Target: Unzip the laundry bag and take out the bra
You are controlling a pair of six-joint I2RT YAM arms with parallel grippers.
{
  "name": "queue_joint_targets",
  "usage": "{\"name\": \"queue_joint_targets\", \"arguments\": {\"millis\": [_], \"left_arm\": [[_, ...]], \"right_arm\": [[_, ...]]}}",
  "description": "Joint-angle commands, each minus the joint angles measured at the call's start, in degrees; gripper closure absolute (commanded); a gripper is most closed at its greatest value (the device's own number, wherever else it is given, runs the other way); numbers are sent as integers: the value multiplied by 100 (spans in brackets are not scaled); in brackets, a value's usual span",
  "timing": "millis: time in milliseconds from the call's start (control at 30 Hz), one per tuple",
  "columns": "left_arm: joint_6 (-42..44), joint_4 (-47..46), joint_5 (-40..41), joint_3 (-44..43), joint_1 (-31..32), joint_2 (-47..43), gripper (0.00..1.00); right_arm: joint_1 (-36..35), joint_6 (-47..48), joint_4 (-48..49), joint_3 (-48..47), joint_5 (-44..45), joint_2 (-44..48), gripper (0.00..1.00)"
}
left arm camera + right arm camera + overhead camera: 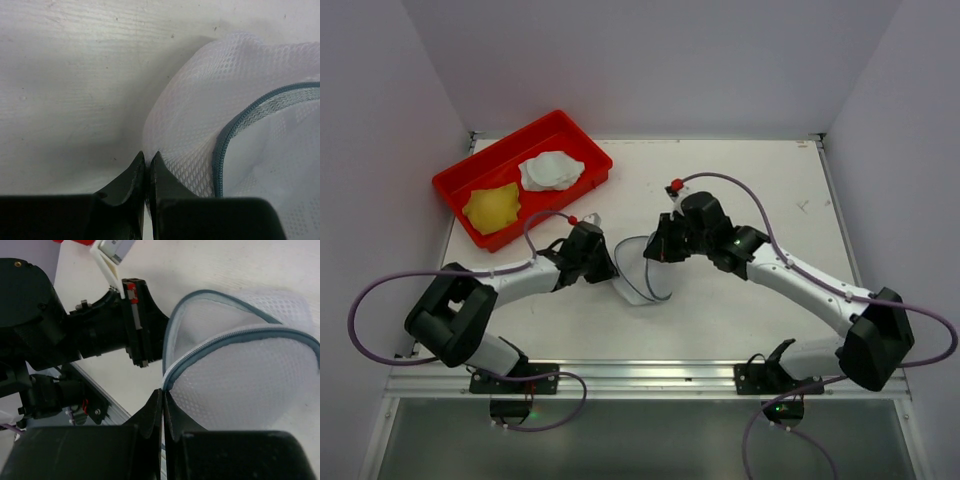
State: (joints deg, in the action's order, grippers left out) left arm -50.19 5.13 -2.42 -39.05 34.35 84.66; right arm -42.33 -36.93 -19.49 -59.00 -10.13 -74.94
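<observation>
The laundry bag (645,272), white mesh with blue-grey zip trim, lies at the table's middle between both arms. My left gripper (611,268) is at its left side. In the left wrist view the left gripper (147,156) is shut, pinching the mesh of the laundry bag (200,110) beside the zip trim (222,145). My right gripper (661,251) is at the zip near the bag's middle, toward its back. In the right wrist view the right gripper (163,391) is shut on the zip (172,376), where two zip lines part across the laundry bag (250,380). The bra is hidden.
A red tray (455,186) at the back left holds a white crumpled item (552,170) and a yellow one (492,206). The left arm's wrist (115,330) sits close to the bag in the right wrist view. The table's metal front edge (650,372) runs below both arms.
</observation>
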Motion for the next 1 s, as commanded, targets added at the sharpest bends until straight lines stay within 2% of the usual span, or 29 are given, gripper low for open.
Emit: {"name": "queue_joint_targets", "arguments": {"millis": [0, 233, 733, 867, 967], "left_arm": [[-227, -758, -250, 213, 98, 85, 100], [-307, -1197, -391, 441, 169, 121, 100], [-500, -1760, -593, 1039, 265, -116, 100], [-561, -1673, -506, 1224, 265, -283, 94], [-684, -1699, -435, 1434, 265, -503, 83]], "right_arm": [[-161, -121, 902, -234, -586, -345, 100], [-250, -157, 1430, -357, -789, -1153, 100], [-232, -341, 2397, -76, -341, -2429, 100], [-206, -411, 2432, 90, -217, -2622, 100], [-188, -473, 2450, 205, -191, -2745, 100]]}}
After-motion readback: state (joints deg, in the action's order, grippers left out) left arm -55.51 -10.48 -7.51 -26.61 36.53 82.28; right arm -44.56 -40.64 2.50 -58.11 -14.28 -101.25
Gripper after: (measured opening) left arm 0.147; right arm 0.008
